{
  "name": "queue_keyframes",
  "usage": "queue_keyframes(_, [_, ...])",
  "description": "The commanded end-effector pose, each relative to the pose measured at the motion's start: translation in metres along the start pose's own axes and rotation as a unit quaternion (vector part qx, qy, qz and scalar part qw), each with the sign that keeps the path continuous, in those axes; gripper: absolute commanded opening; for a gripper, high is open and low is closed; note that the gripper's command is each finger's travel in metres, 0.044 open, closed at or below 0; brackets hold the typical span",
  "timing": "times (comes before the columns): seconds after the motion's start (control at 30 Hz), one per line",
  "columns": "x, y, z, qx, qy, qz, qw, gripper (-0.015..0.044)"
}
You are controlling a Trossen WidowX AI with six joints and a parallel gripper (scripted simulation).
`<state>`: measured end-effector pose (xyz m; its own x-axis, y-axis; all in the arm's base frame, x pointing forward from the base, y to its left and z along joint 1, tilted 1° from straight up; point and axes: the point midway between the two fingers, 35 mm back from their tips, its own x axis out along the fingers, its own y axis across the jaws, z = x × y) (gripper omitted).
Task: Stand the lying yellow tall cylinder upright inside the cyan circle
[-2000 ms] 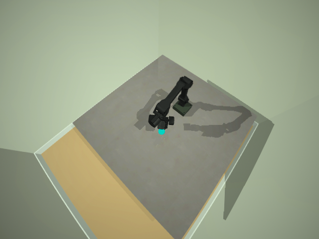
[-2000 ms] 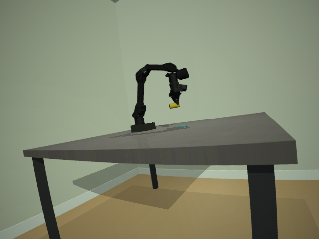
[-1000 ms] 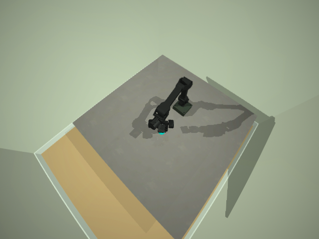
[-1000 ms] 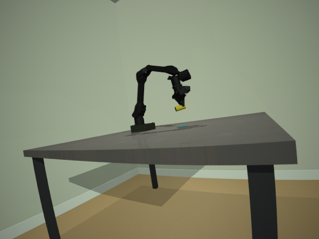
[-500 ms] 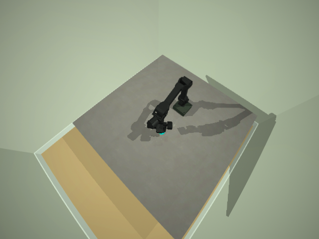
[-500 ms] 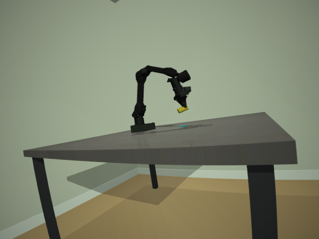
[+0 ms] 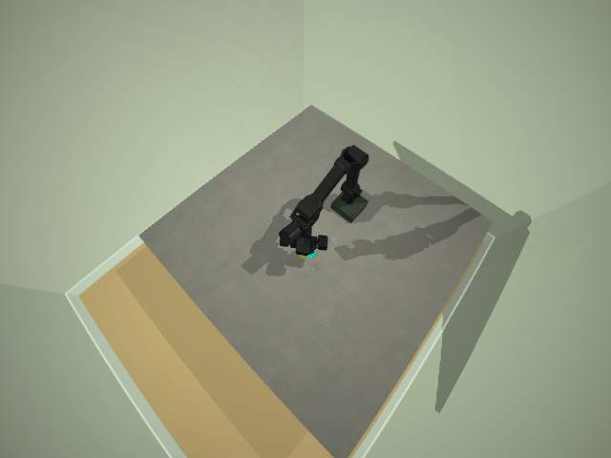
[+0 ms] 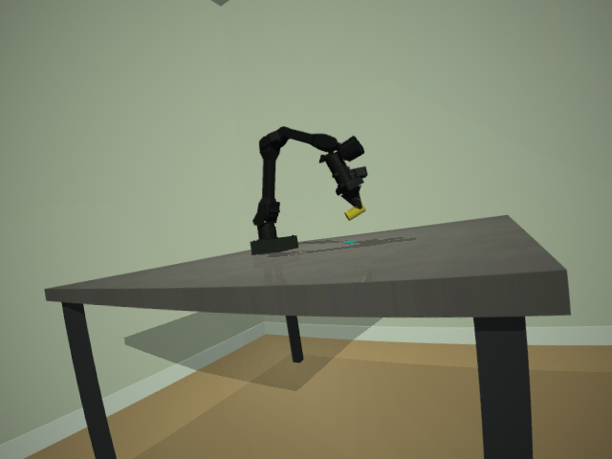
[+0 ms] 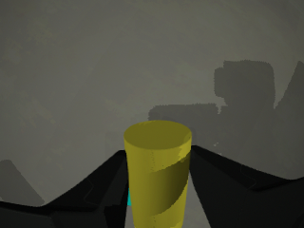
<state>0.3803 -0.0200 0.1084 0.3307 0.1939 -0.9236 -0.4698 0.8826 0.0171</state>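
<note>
The exterior view shows the pincer (image 8: 355, 203) gripping one yellow cylinder (image 8: 355, 212) tilted above the desk (image 8: 445, 256), over one cyan circle (image 8: 350, 242) (barely a sliver from the wrist).

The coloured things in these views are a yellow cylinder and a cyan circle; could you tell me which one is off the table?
The yellow cylinder: it hangs tilted in the gripper, above the table. The cyan circle lies flat on it.

Matt yellow cylinder (image 9: 158, 180), matt black claw (image 9: 159, 216), smooth grey wood-grain table (image 8: 445, 256)
</note>
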Motion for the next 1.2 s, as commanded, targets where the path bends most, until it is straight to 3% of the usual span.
queue_keyframes(0.0, [0.002,-0.002,0.001,0.007,-0.014,0.001,1.0,0.0105])
queue_keyframes(1.17, [0.015,-0.018,0.008,0.041,-0.136,0.008,0.99,0.0105])
